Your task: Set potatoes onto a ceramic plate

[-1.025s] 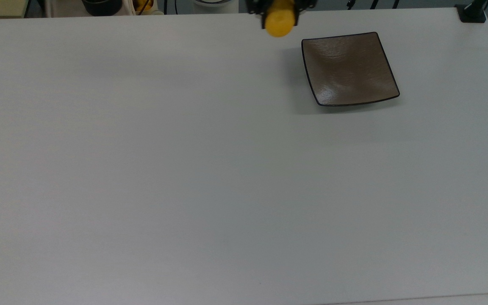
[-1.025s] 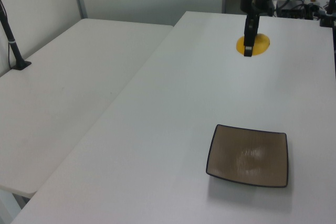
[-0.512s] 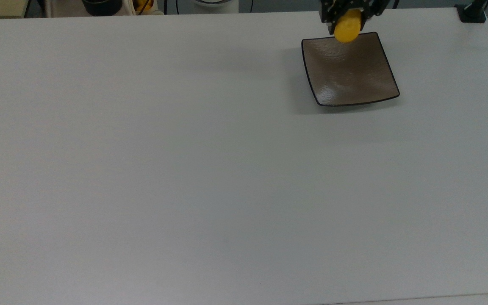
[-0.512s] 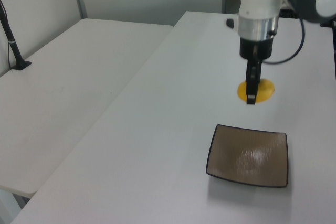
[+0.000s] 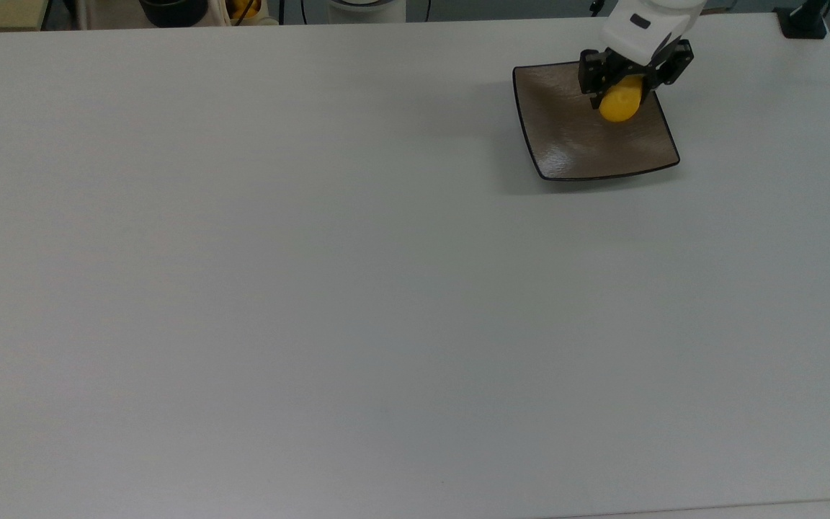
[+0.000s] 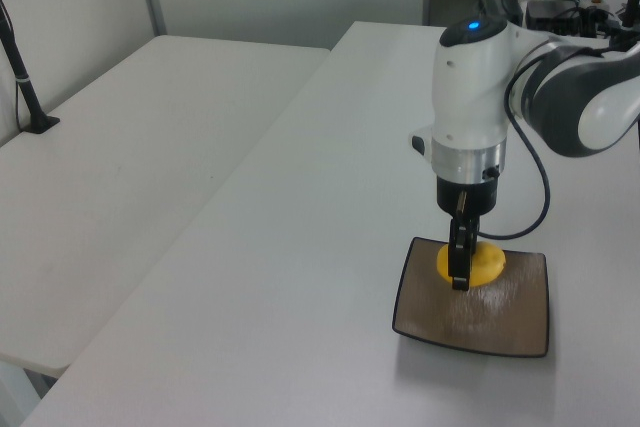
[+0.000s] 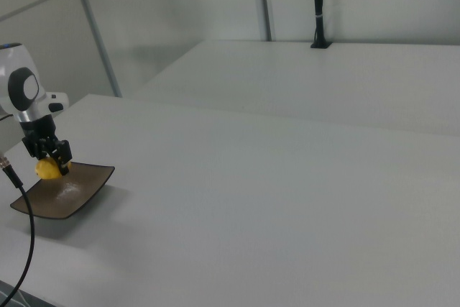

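Note:
The square brown-grey ceramic plate (image 5: 573,140) (image 6: 500,322) (image 7: 75,195) lies on the white table near the top view's upper right. My gripper (image 5: 622,90) (image 6: 463,267) (image 7: 49,161) hangs over the plate's far part, shut on the small yellow potato (image 5: 620,103) (image 6: 480,264) (image 7: 47,170). The potato sits low over the plate's surface; whether it touches the plate I cannot tell. In the left view a black finger crosses the potato's front.
The white table (image 5: 314,288) stretches wide to the top view's left and bottom. A second white table (image 6: 120,177) stands beside it with a black post (image 6: 25,77). A black clamp base (image 5: 804,21) sits at the top view's upper right corner. Containers (image 5: 199,9) line the back edge.
My gripper carried the potato from the table's back edge rightward in the top view to above the plate, and came down low over it. The plate has not moved.

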